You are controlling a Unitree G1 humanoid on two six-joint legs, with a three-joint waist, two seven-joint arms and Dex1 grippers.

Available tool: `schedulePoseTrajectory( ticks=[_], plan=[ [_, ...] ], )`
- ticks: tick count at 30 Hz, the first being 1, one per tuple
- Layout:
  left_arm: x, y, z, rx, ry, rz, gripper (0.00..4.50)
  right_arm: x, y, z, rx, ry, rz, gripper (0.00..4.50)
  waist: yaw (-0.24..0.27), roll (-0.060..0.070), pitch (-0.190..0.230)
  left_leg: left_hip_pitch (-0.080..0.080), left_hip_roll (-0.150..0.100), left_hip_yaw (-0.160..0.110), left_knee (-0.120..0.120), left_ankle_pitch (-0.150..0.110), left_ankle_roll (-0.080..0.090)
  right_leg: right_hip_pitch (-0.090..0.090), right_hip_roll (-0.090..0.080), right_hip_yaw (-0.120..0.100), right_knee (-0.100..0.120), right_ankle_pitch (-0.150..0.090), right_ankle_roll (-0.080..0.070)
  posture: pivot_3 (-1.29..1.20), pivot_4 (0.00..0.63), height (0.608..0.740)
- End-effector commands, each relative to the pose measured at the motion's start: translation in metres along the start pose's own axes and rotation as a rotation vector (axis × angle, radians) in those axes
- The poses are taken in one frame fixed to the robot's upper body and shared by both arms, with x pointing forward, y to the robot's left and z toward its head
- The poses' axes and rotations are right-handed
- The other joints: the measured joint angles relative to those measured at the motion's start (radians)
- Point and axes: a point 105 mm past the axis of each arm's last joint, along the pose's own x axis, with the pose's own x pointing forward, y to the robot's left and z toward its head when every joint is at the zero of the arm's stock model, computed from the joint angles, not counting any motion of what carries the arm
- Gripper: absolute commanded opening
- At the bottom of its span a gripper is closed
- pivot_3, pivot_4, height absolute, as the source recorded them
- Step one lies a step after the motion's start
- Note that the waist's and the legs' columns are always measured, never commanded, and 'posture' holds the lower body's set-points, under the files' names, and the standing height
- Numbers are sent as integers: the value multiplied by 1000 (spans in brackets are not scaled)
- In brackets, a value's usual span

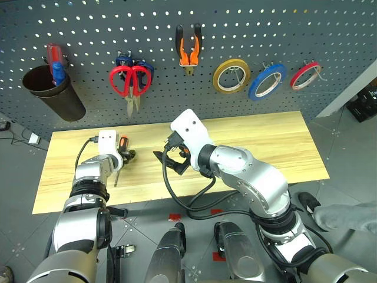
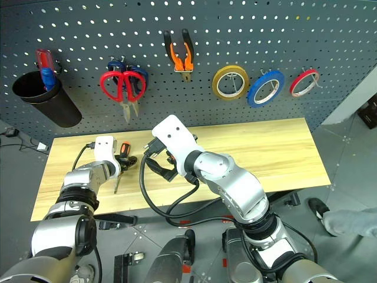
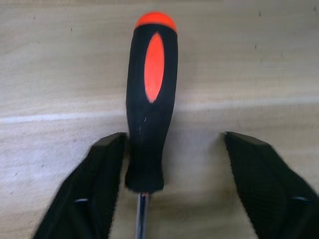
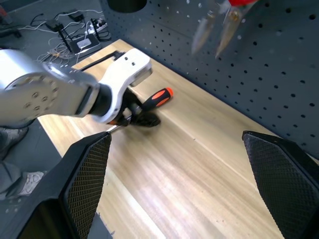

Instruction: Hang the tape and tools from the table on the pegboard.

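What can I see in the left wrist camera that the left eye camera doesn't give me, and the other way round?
Left wrist view: one finger touches the handle's side, the other finger stands apart from it.
Left eye view: pegboard holding red-handled scissors, pliers, blue tape; right gripper open over the table.
Both: screwdriver lying on the wood, left gripper around it.
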Motion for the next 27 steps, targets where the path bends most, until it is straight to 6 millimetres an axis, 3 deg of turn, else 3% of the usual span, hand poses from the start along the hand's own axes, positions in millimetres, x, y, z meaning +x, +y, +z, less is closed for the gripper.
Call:
schedulePoseTrajectory(
  ticks=[1,6,13,15,17,19,24,27],
  plan=[
    [0,4,2,5,-12,13,2136,-6,6,18,-35,-71,12,4500,-1,0,0,0,0,0,0,0,0,0,0,0,0,0,0,-321,427,740],
    [-4,10,12,48,-61,-12,617,-5,4,20,-50,-84,6,4500,-3,0,0,-2,0,0,0,0,0,-2,0,-1,0,0,0,-316,380,740],
    [-34,9,35,201,-292,-112,600,-14,-6,29,-122,-180,-14,4500,-19,-1,-2,-5,0,0,0,2,-4,-4,0,-1,-1,0,0,-311,302,740],
    [-58,11,36,268,-382,-108,600,-22,-5,32,-127,-208,5,4500,-25,-1,-2,-6,0,-1,0,3,-5,-5,0,-1,-1,0,0,-307,290,740],
    [-100,11,44,397,-552,-58,600,-31,-4,36,-120,-228,24,4500,-41,-2,-7,-8,0,0,0,3,-5,-6,0,0,-3,0,0,-305,262,740],
    [-136,15,50,392,-668,31,600,-37,-4,42,-120,-255,23,4500,-45,-2,-10,-9,0,0,-1,3,-5,-6,0,0,-6,0,0,-297,234,740],
    [-178,19,55,390,-776,174,600,-43,-6,50,-118,-297,30,4500,-26,4,-50,-9,0,-1,-1,3,-5,-5,0,-3,-5,0,0,-261,184,740],
    [-200,23,77,387,-890,259,600,-41,-8,54,-117,-317,32,4500,-19,3,-73,-8,-1,-1,0,3,-4,-4,0,-2,-4,1,0,-240,147,740]
  ],
)
